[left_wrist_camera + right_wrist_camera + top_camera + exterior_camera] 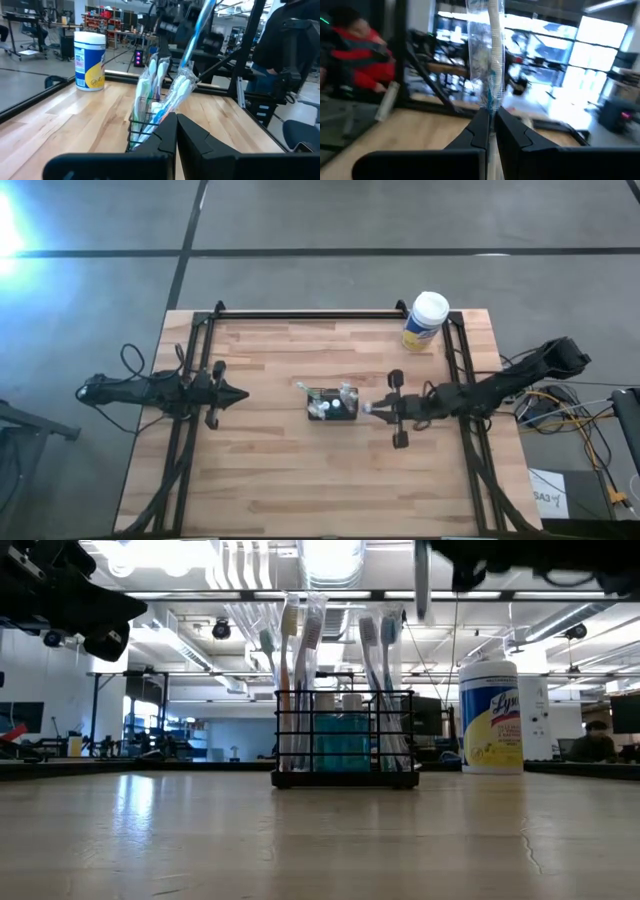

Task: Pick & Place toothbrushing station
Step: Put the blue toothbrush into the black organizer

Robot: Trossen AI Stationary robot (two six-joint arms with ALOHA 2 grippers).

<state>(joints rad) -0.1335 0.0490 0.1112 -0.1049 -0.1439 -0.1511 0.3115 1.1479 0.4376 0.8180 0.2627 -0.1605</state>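
Small black rectangular wire-mesh caddy point(345, 737): stands upright on the light wooden slatted table point(320, 840), centre of the low frame; a teal item sits low inside, and its compartment dividers cannot be made out. Clear-wrapped toothbrushes point(295, 670) rise from it in two bunches, heads upward; their colours are partly veiled by wrapping. In the high view the caddy point(332, 404) lies at mid-table, its contents too small to tell apart. Right gripper point(372, 409): arm stretched level from the right edge of the frame, tip just beside the caddy's right side; in its own wrist view the fingers point(479, 131) are closed on one wrapped toothbrush point(487, 65), whose lower end is hidden between them. Left gripper point(238, 394): arm raised and level at centre left, well apart from the caddy, fingers point(165, 137) pressed together on nothing and covering the caddy's base in that view. Tall white-capped canister with yellow label point(425, 321): upper right of the table, near the far rail.
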